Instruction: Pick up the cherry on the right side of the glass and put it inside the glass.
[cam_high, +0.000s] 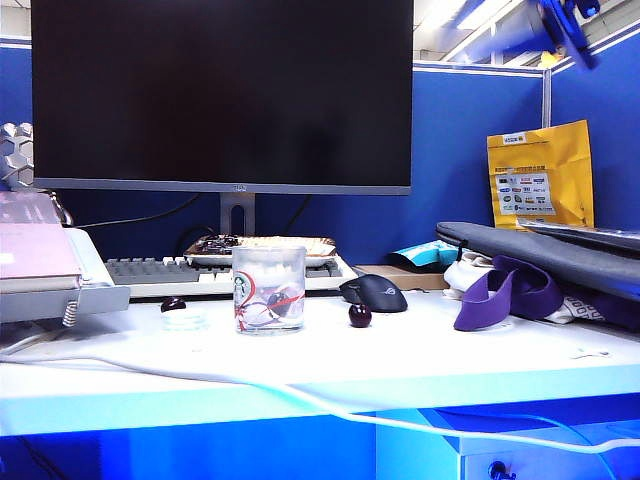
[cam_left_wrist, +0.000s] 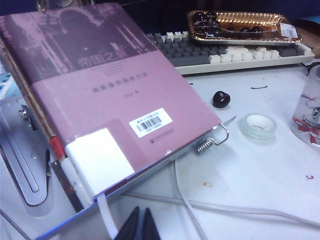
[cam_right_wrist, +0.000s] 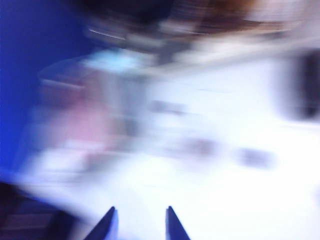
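Exterior view shows cherry (cam_high: 360, 315) beside glass (cam_high: 268, 289); left tool (cam_left_wrist: 140, 225) closed, right tool (cam_right_wrist: 141, 222) parted, both empty.

A white desk (cam_high: 420, 350) stands against blue partition walls (cam_high: 470, 150). A large dark monitor (cam_high: 222, 90) stands on its silver stand at the back, with a grey and white keyboard (cam_high: 160, 272) under it. A yellow bag (cam_high: 540, 175) leans on the partition at the right. Fluorescent ceiling lights (cam_high: 480, 15) show above the wall. On the left, a pink book (cam_left_wrist: 100, 95) lies on a metal book stand (cam_left_wrist: 215, 137). A white cable (cam_high: 300, 395) runs over the front edge of the desk.
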